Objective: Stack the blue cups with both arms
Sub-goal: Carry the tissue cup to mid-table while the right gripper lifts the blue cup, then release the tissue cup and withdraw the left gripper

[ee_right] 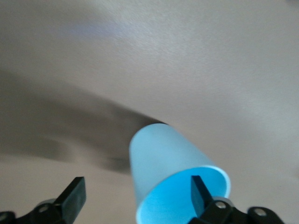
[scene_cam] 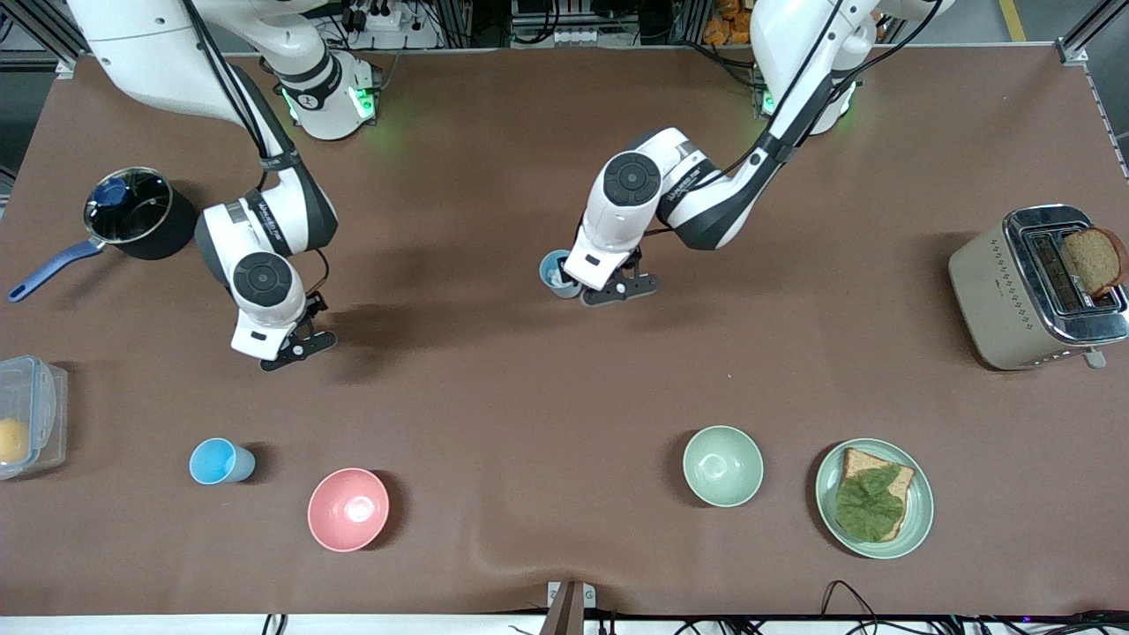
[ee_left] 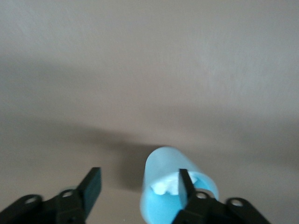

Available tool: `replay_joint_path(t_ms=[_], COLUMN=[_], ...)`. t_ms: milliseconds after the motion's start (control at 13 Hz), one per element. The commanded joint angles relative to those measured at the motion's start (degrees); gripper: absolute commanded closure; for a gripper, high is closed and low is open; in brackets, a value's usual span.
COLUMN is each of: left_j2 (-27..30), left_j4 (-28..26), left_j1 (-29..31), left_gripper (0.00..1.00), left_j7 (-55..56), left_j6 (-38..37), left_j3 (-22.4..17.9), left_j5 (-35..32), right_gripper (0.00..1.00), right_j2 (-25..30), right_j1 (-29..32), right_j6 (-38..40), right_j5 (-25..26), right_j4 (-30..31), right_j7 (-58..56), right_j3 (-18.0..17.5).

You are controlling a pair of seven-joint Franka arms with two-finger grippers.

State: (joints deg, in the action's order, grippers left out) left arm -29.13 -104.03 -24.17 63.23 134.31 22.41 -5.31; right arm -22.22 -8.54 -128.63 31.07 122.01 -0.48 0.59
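One blue cup point(scene_cam: 556, 272) stands upright mid-table, with something white inside it. My left gripper point(scene_cam: 578, 284) is at its rim. In the left wrist view the gripper point(ee_left: 138, 184) is open, one finger point(ee_left: 186, 185) over the mouth of the cup point(ee_left: 168, 179) and the other outside the wall. A second blue cup point(scene_cam: 220, 461) stands near the front edge, toward the right arm's end. My right gripper point(scene_cam: 257, 351) is at a third blue cup. In the right wrist view it point(ee_right: 137, 191) is open and empty, with that third cup point(ee_right: 163, 163) at its fingers.
A pink bowl point(scene_cam: 348, 509) stands beside the second cup. A pale green bowl point(scene_cam: 722, 465) and a plate point(scene_cam: 922, 520) with bread and lettuce sit near the front. There is a lidded pot point(scene_cam: 132, 216), a clear container point(scene_cam: 55, 406) and a toaster point(scene_cam: 1014, 291).
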Motion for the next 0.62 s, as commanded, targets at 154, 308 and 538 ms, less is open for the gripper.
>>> replay_joint_path(t_ms=[154,308,538], left_j2=[9.2,11.9,15.8], left_j4=[5.5,8.0,8.1], left_j1=[7.5,13.1,21.0], left_gripper=[0.00,0.00,0.00], left_j7=[-3.9,-10.8,-18.2], left_j6=[-14.0,-18.0,-20.6], left_j3=[-0.2,-0.2,-0.2], left_j5=[-1.9,-1.9,-1.9], right_gripper=[1.00,1.00,1.00], right_j2=[-0.5,0.5,5.9], right_j1=[-1.8,-4.8,-4.7], right_j6=[2.4,3.1,8.4], right_j5=[3.4,3.9,4.0], right_j4=[0.1,-0.4,-2.6], right_j7=[4.3,6.0,5.3], right_j3=[-0.6,-0.4,-0.8])
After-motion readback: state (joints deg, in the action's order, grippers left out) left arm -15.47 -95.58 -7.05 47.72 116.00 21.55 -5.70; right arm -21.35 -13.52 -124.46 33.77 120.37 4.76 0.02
